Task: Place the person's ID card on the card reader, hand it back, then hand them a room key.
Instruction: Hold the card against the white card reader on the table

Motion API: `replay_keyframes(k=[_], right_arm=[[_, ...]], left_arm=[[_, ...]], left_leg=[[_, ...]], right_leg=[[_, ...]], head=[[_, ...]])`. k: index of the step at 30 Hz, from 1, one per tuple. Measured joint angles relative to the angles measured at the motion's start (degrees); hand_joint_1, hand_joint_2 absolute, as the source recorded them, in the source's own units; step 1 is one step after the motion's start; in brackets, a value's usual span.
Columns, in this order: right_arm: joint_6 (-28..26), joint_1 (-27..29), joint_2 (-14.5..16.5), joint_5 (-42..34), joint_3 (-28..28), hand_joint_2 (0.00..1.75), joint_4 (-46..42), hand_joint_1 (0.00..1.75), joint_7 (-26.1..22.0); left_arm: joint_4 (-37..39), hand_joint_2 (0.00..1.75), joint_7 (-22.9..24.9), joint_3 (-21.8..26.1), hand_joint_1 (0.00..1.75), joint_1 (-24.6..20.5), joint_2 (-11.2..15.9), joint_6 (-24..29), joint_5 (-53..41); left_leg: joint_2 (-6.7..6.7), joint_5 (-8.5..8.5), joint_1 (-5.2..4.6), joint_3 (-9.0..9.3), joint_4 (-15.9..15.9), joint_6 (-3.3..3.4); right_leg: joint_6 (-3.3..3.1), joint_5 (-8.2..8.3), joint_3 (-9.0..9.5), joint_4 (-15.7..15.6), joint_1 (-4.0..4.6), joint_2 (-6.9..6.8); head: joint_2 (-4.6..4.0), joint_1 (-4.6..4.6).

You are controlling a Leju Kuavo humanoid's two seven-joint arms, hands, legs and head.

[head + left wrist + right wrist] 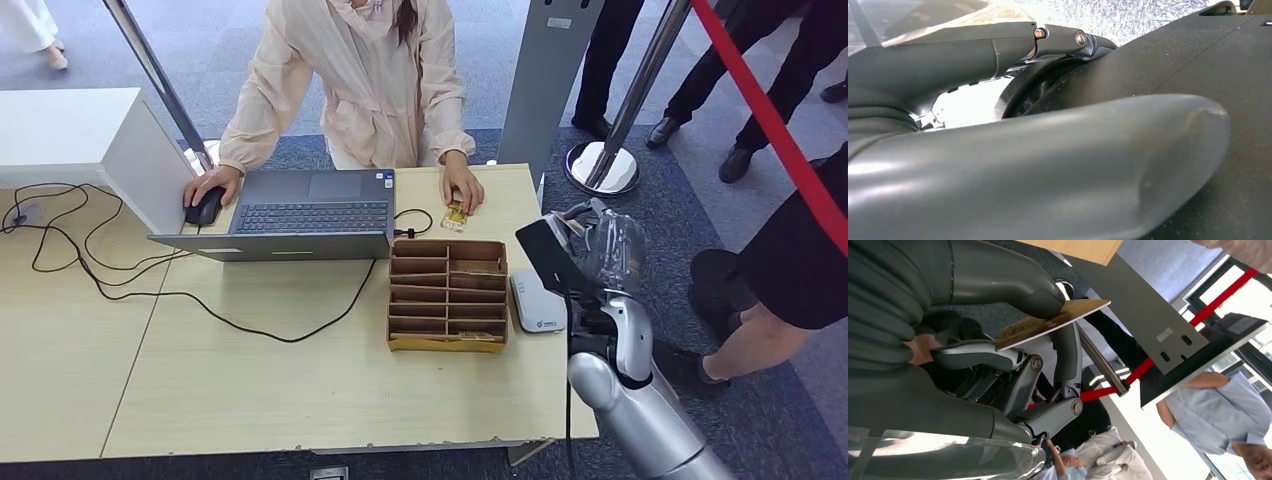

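My right hand [603,243] is raised off the table's right edge, just past the white card reader [536,303]. In the right wrist view its thumb [1013,287] and a finger pinch a thin brownish-gold card [1058,317], held flat in the air. A second yellowish card [455,214] lies on the table under the person's hand [464,190], behind the brown cardboard box of key cards [447,295]. My left hand [1048,170] appears very close up against a dark surface; how its fingers stand is unclear.
An open laptop [300,215] sits mid-table; the person's other hand rests on a black mouse [204,207]. Black cables [120,280] trail across the left side. A white box [80,135] stands at the back left. A grey post [545,80], a red barrier rope [770,120] and bystanders are on the right.
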Motion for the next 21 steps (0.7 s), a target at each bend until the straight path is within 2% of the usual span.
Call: replay_keyframes(k=[9,21], right_arm=[[2.0,-2.8,2.3,-0.4,1.3,1.75,9.0,1.75,-1.4],[1.1,-5.3,4.7,1.6,3.7,1.75,17.7,1.75,-1.6]], left_arm=[[0.0,0.00,-0.3,0.1,0.00,0.0,-0.1,-0.2,0.0],[0.0,0.00,-0.3,0.2,0.00,0.0,-0.1,-0.2,0.0]], left_leg=[[0.00,0.00,0.01,0.00,0.0,0.00],[0.01,0.00,0.00,0.00,0.0,0.00]], right_leg=[[0.00,0.00,0.00,0.0,0.00,0.00],[0.00,0.00,0.00,0.0,0.00,0.00]], head=[[0.00,0.00],[0.01,0.00]])
